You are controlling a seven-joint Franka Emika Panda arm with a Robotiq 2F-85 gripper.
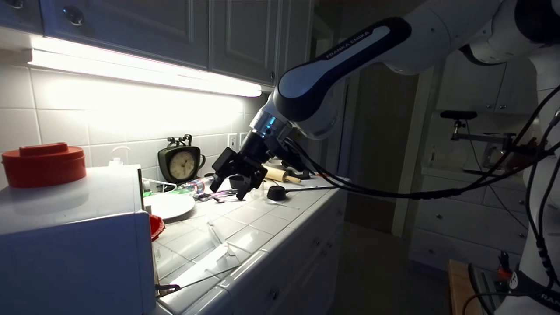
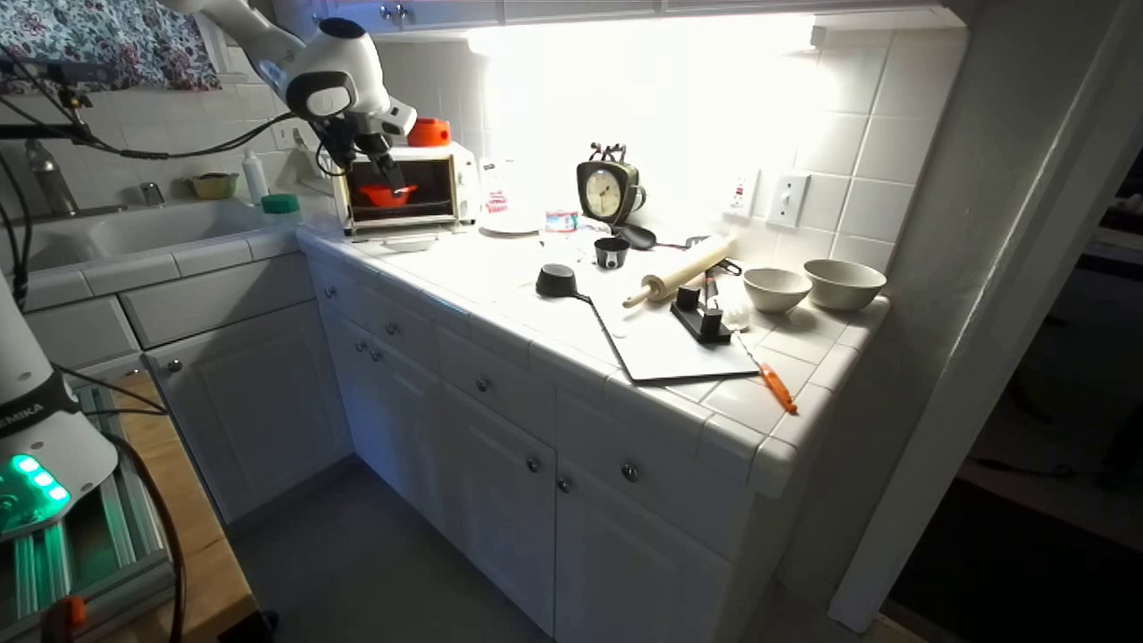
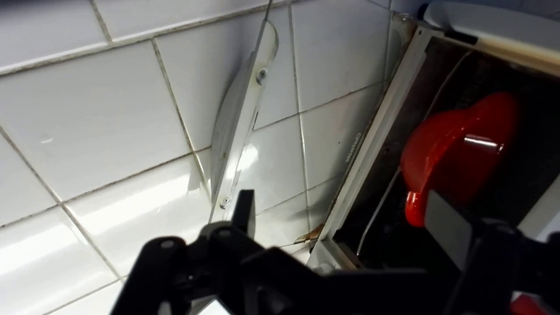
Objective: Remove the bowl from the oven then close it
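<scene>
The claw [image 1: 227, 193] is released, its jaws wide, above the desk [image 1: 262, 214] in front of the oven [image 1: 87, 258] and apart from the bowl [image 3: 453, 153], which sits in the oven, a bit of it showing past the front edge in an exterior view. The door [image 3: 245, 127] is down over the desk. A tub [image 1: 48, 167] rests on the oven's top, a plate [image 1: 171, 205] lies near the oven, a rolling pin [image 2: 688, 270] farther along.

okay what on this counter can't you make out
Bowl: partly behind the jaws in the wrist view.
Oven: picture's left and bottom edges cut it off in an exterior view; its side hides much of the bowl.
Dial: markings too small to read in both exterior views.
</scene>
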